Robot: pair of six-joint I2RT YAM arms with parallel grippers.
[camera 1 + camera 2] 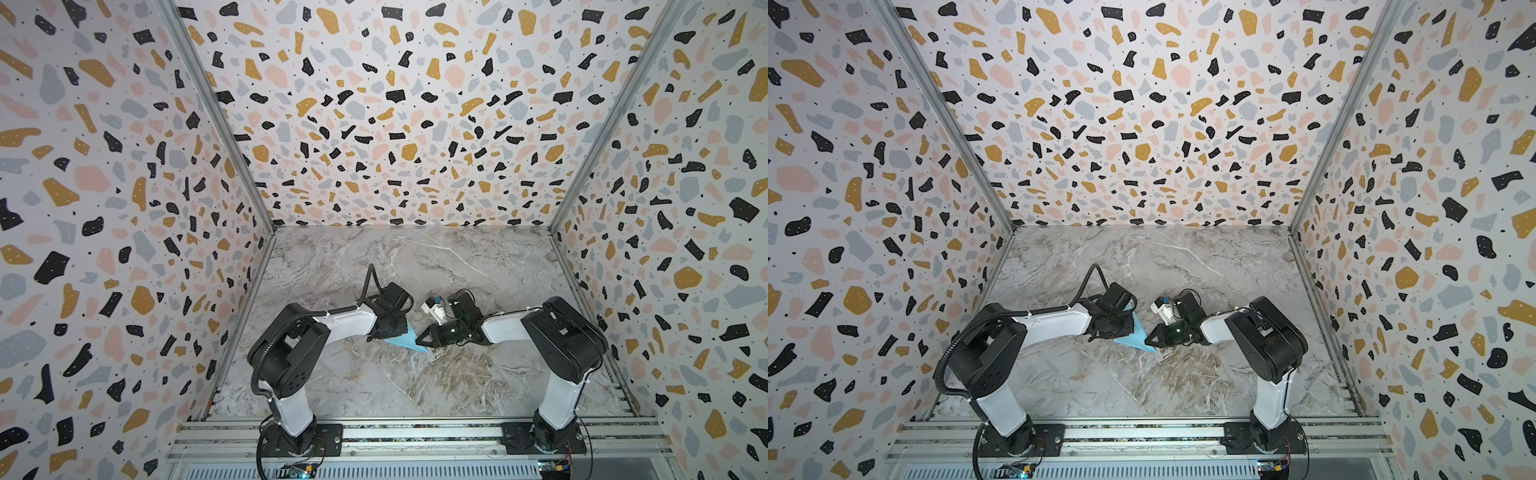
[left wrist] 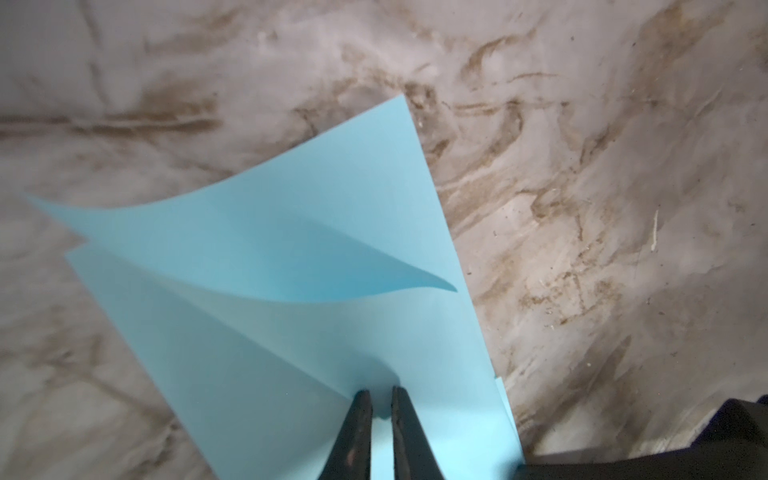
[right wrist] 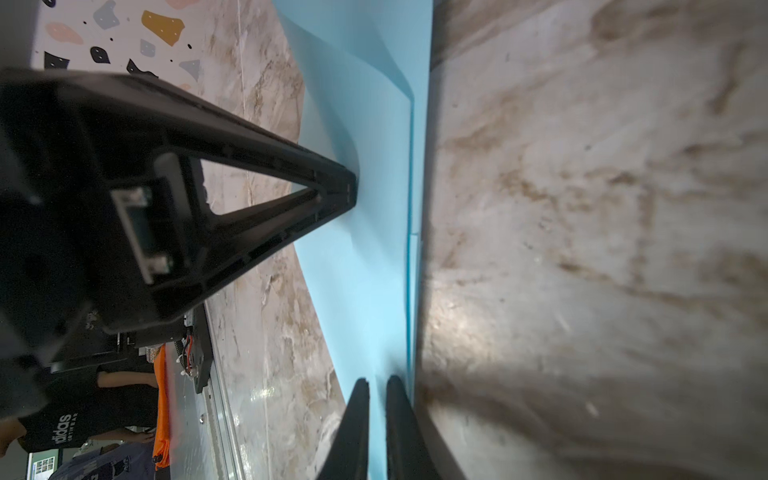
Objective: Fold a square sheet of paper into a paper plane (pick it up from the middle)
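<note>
The square sheet of paper (image 1: 402, 341) (image 1: 1133, 340) is light blue and bent over into loose, curling layers, held just above the marble table between both arms. In the left wrist view, the top layer of the paper (image 2: 291, 249) curls over the lower one. My left gripper (image 2: 381, 395) (image 1: 404, 332) is shut on it from the left. My right gripper (image 3: 377, 382) (image 1: 419, 341) is shut on it near its straight lower edge from the right. In the right wrist view the left gripper (image 3: 351, 187) pinches the paper (image 3: 374, 270) further along. No paper plane is in view.
The marble table (image 1: 415, 386) is boxed in by terrazzo-patterned walls (image 1: 395, 124) on three sides. An aluminium rail (image 1: 415, 434) with both arm bases runs along the front edge.
</note>
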